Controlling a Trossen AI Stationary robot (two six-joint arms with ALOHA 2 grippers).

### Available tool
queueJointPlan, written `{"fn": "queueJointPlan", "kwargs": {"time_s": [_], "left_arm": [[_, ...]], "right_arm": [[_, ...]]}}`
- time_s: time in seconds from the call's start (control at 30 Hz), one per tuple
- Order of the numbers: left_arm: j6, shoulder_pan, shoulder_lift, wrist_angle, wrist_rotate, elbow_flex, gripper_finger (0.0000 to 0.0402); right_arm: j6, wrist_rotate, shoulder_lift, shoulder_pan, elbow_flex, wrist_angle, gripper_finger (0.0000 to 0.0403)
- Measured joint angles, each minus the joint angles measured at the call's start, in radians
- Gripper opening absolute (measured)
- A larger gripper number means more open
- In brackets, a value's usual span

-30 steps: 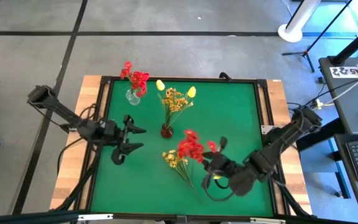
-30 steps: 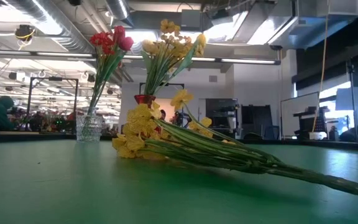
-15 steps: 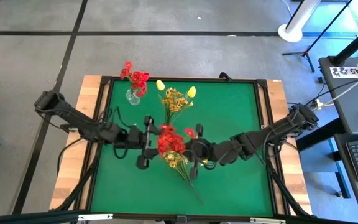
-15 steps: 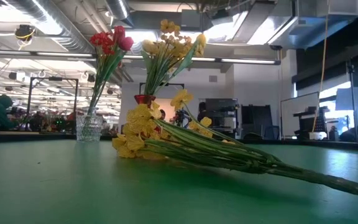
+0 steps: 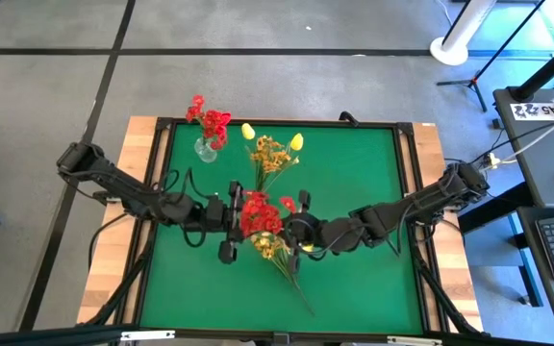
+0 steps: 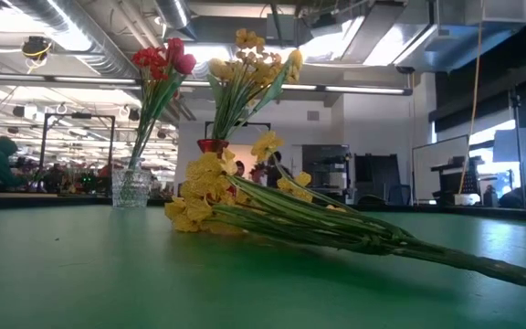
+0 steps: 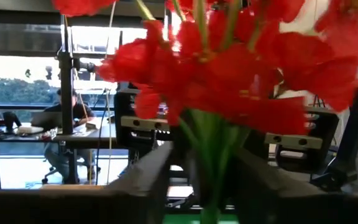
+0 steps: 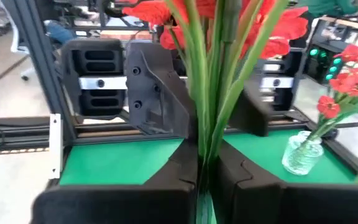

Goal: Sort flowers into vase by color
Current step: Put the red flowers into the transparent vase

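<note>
The right gripper (image 8: 199,177) is clamped on the thin green stems of a bushy red fabric flower spray (image 5: 257,213), whose blossoms rise between the left gripper's (image 5: 229,219) parted fingers above the flat green felt table (image 5: 354,173).

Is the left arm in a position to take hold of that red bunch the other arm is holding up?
Probably yes. The right gripper is shut on the red spray's stems, holding it mid-table, and the left gripper already has its open fingers on either side of those stems just below the blossoms. Nothing stands between them.
</note>
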Motion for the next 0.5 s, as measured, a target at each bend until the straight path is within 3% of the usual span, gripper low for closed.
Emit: {"fn": "queueJointPlan", "kwargs": {"time_s": [0.13,0.17,0.27,0.5], "left_arm": [[-0.001,-0.015,0.000,0.001,-0.037,0.001,0.0029],[0.002,-0.021,0.000,0.001,-0.064,0.001,0.0017],[0.075,-0.050,-0.025,-0.024,-0.180,0.001,0.0009],[0.361,-0.179,-0.155,-0.047,-0.613,0.001,0.0003]], "right_arm": [[-0.011,0.044,0.000,0.001,0.000,-0.004,0.0039],[-0.020,0.052,-0.001,0.001,0.000,-0.008,0.0047],[-0.037,0.081,-0.034,0.025,0.000,-0.078,0.0077],[-0.036,0.168,-0.156,0.135,0.001,-0.165,0.0155]]}}
